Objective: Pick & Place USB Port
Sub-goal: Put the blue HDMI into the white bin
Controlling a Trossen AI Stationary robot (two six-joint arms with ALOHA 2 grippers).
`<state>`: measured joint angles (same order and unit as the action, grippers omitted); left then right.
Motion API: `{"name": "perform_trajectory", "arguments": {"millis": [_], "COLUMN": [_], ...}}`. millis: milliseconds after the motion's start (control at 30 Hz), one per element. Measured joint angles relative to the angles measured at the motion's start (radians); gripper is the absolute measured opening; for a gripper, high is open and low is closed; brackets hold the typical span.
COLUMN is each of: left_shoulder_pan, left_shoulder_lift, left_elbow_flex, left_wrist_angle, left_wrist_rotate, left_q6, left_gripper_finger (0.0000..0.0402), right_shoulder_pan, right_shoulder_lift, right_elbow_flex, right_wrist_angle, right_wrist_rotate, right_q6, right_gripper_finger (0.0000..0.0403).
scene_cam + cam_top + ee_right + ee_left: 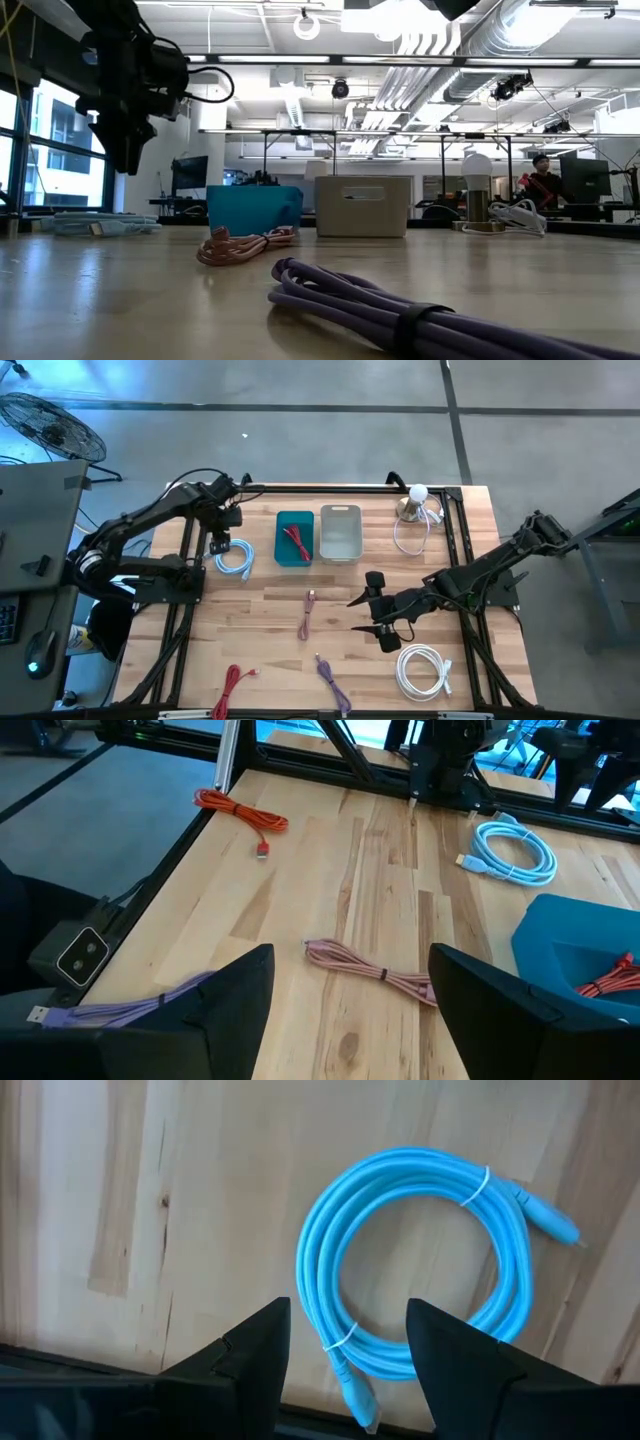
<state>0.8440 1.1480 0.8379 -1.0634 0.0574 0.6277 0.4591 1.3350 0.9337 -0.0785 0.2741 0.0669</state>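
Light-blue coiled USB cable [415,1265] lies on the desk [270,625] far left, under the left gripper [348,1342], jaws open, empty. Right gripper [350,995] hovers mid-desk, jaws open, empty.

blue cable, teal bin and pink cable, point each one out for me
blue cable [400,1260], left wrist view, on the left side of the coil's loop.
teal bin [279,540], high view, on its left wall.
pink cable [368,969], right wrist view, on the middle of the bundle.
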Motion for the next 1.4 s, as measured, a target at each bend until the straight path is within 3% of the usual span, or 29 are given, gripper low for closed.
{"name": "perform_trajectory", "arguments": {"millis": [533, 1133, 1400], "left_shoulder_pan": [0.000, 0.000, 0.000], "left_shoulder_lift": [0.158, 0.180, 0.250], "left_elbow_flex": [0.000, 0.000, 0.000], "left_wrist_angle": [0.025, 0.026, 0.041], "left_wrist_rotate": [0.019, 0.020, 0.041], "left_q6": [-0.011, -0.008, -0.030], "left_gripper_finger": [0.0195, 0.0195, 0.0195], "right_shoulder_pan": [0.000, 0.000, 0.000], "right_shoulder_lift": [0.000, 0.000, 0.000], "right_elbow_flex": [0.000, 0.000, 0.000], "right_wrist_angle": [-0.012, -0.015, -0.016], "right_wrist_rotate": [0.000, 0.000, 0.000], "right_q6": [0.003, 0.003, 0.001], "right_gripper_finger": [0.0259, 0.0259, 0.0259]}}
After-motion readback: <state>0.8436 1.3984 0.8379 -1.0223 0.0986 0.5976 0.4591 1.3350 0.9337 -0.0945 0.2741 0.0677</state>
